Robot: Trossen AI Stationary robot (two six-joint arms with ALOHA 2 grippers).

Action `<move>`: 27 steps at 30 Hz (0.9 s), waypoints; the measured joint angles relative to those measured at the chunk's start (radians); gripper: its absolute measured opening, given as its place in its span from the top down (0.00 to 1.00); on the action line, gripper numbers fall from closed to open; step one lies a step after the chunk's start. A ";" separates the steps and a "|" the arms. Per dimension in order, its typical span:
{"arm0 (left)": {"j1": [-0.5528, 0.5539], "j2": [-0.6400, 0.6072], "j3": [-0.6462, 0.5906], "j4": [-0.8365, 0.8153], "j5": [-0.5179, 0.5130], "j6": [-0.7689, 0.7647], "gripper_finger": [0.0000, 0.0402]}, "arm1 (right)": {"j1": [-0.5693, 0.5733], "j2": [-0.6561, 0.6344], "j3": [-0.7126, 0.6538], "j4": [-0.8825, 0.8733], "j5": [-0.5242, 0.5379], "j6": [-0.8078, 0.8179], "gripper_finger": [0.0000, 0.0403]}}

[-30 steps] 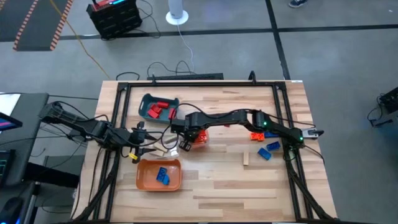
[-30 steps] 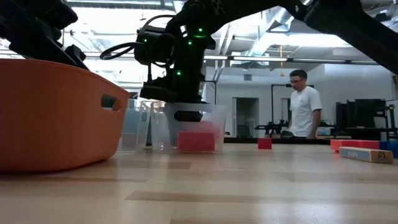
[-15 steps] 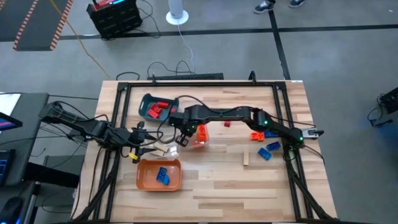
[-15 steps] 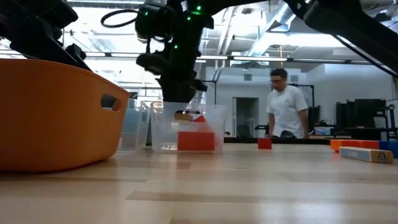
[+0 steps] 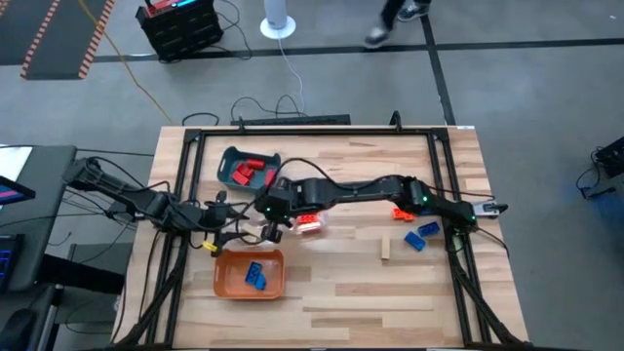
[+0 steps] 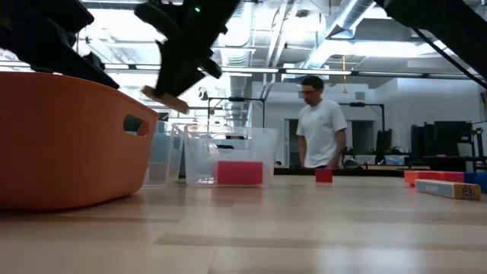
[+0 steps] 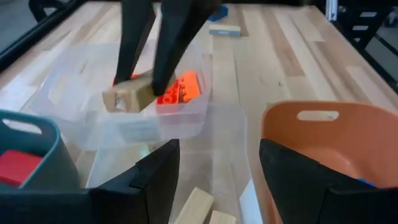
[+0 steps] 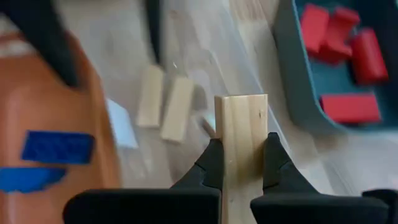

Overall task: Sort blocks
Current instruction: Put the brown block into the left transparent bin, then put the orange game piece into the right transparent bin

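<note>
My right gripper (image 8: 241, 163) is clamped on a pale tan wooden block (image 8: 241, 127), holding it in the air above the clear trays, near the orange tray (image 5: 226, 278). In the view from my left wrist, the block (image 7: 127, 95) hangs tilted between my right fingers above a clear tray (image 7: 186, 115) that holds an orange brick (image 7: 181, 87). My left gripper (image 7: 214, 180) waits beside the trays with its jaws standing well apart and nothing between them. As for progress, the teal tray (image 5: 230, 156) already holds several red bricks (image 5: 249, 172), the orange tray holds blue bricks (image 5: 254, 276), and two tan blocks (image 8: 165, 102) already lie in a second clear tray below my held one. Still unsorted on the bare table (image 5: 341, 283) are three blue bricks (image 5: 421, 235), an orange brick (image 5: 401, 213), a tan block (image 5: 385, 251) and a small red block. I judge the sorting is well past halfway.
</note>
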 joint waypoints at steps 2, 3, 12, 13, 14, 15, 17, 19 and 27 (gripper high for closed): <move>0.000 0.000 -0.012 0.000 -0.006 -0.015 0.46 | 0.011 0.000 0.000 0.056 -0.002 -0.011 0.94; 0.000 0.000 -0.012 0.001 -0.008 -0.020 0.46 | 0.015 0.000 0.000 0.085 -0.013 -0.025 0.94; 0.000 -0.040 0.019 -0.084 -0.037 -0.062 0.46 | 0.018 0.073 0.000 0.176 -0.167 -0.060 0.90; 0.000 -0.045 0.019 -0.095 -0.051 -0.073 0.46 | 0.017 0.080 0.000 0.178 -0.182 -0.061 0.88; 0.000 -0.049 0.020 -0.108 -0.058 -0.083 0.46 | 0.014 0.086 0.000 0.178 -0.199 -0.061 0.85; 0.000 -0.053 0.020 -0.120 -0.064 -0.089 0.46 | 0.011 0.087 0.000 0.175 -0.207 -0.057 0.81; 0.000 -0.054 0.020 -0.131 -0.065 -0.099 0.46 | 0.007 0.087 0.000 0.169 -0.209 -0.054 0.74; 0.000 -0.054 0.020 -0.133 -0.065 -0.100 0.46 | -0.001 0.082 0.000 0.172 -0.209 -0.048 0.66; 0.000 -0.054 0.020 -0.105 -0.065 -0.089 0.46 | -0.014 0.033 0.003 0.084 -0.206 -0.034 0.49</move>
